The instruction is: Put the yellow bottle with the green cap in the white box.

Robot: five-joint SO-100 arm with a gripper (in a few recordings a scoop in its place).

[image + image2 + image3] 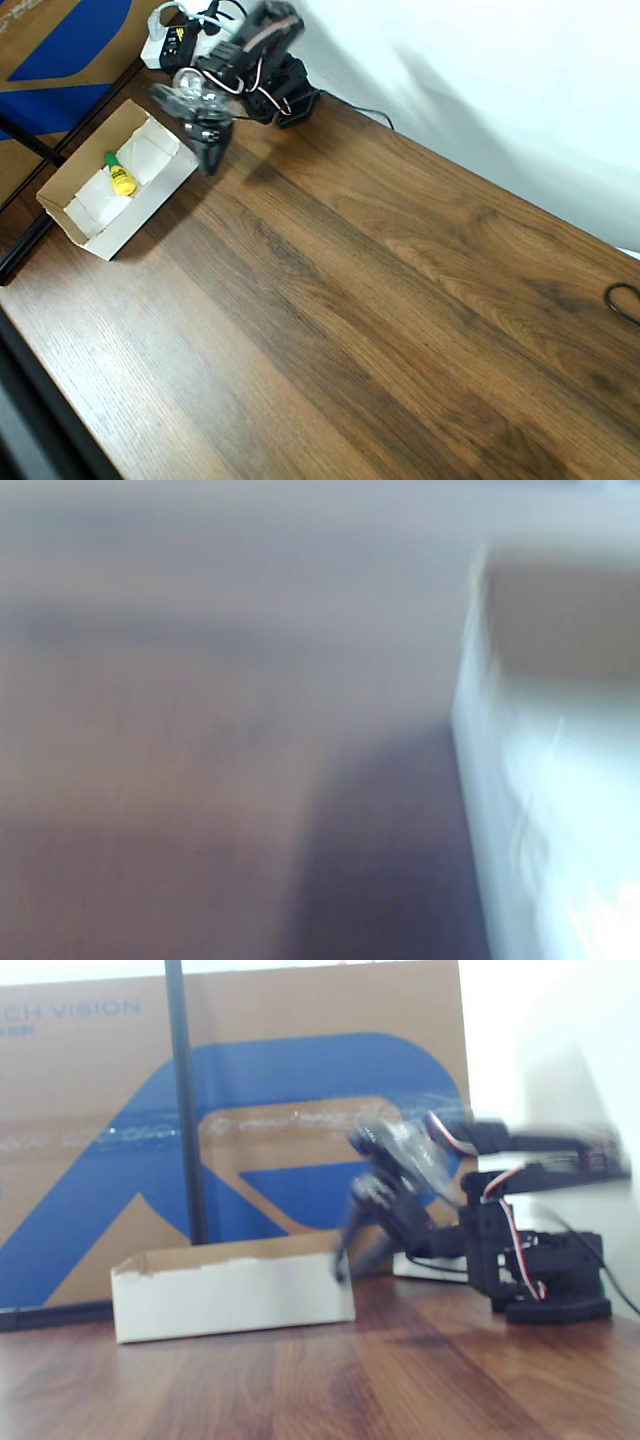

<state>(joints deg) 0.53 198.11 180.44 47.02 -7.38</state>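
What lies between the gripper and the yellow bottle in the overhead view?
The near side wall of the white box and some bare white floor of the box separate the gripper from the yellow bottle.

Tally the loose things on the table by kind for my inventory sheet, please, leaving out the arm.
Yellow bottle with the green cap, lying inside the box: 1
White box: 1
Black cable loop at the table's right edge in the overhead view: 1
Total: 3
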